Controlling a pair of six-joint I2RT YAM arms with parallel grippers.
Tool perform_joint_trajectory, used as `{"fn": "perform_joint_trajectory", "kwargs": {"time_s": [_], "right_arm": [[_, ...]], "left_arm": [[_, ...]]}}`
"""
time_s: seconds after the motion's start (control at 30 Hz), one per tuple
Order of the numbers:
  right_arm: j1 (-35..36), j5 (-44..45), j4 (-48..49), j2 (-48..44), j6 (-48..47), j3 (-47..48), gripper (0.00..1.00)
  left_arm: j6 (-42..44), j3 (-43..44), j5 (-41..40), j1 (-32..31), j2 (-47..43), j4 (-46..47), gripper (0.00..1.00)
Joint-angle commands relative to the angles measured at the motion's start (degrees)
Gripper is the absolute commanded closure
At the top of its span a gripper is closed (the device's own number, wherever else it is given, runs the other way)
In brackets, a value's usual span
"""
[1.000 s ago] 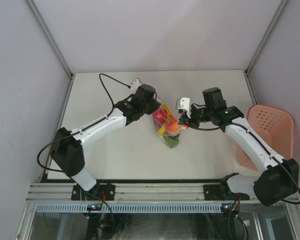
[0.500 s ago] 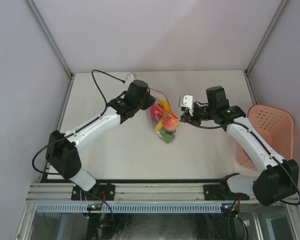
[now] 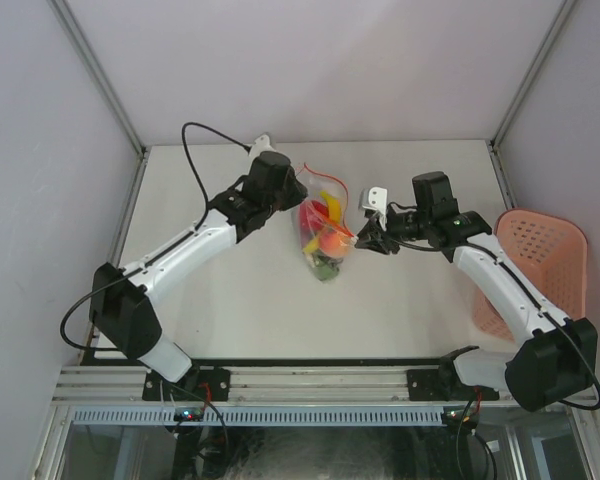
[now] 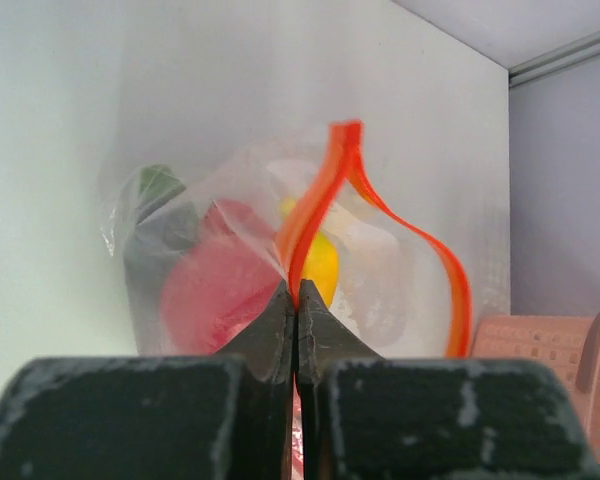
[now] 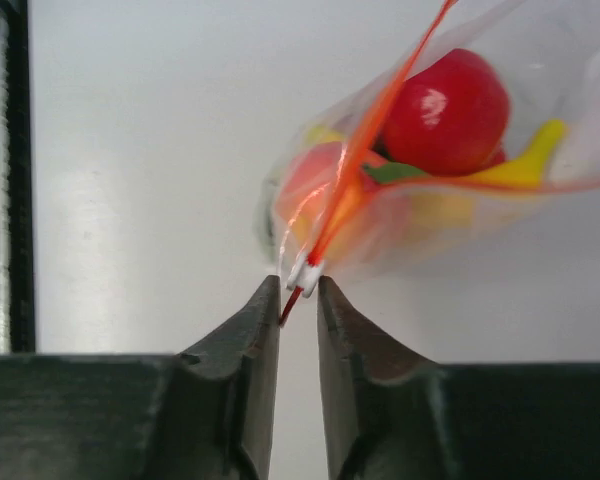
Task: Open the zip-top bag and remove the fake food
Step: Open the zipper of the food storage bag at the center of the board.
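Observation:
The zip-top bag hangs between my two grippers above the middle of the table. Its red-orange zip strip is parted into a loop. My left gripper is shut on one lip of that strip, seen from above at the left gripper. My right gripper has its jaws slightly apart; the white zip slider sits right at their tips. Seen from above, the right gripper is at the bag's right edge. The fake food is inside the bag: a red round piece, a yellow piece and a green one.
A pink perforated basket stands at the table's right edge, beside my right arm. The white table is walled at the back and on both sides. A black cable loops over the left arm.
My left gripper has drawn its lip of the bag toward the back left, and the zip mouth has spread. The right gripper's jaws have parted a little at the slider.

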Motion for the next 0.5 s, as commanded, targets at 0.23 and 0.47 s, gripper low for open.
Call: {"fn": "perform_joint_trajectory", "kwargs": {"time_s": [0.23,0.47], "right_arm": [[-3.69,-19.53,3.71,-0.74,11.89,-1.19,0.47],[-5.80,-22.83,19.01,-1.59,27.44,-7.15,0.48]], "left_arm": [[37.17,10.32,-9.26,2.93,-6.63,-4.29,1.00],[51.74,12.33,6.19,4.64,-5.63,-8.68,1.00]]}}
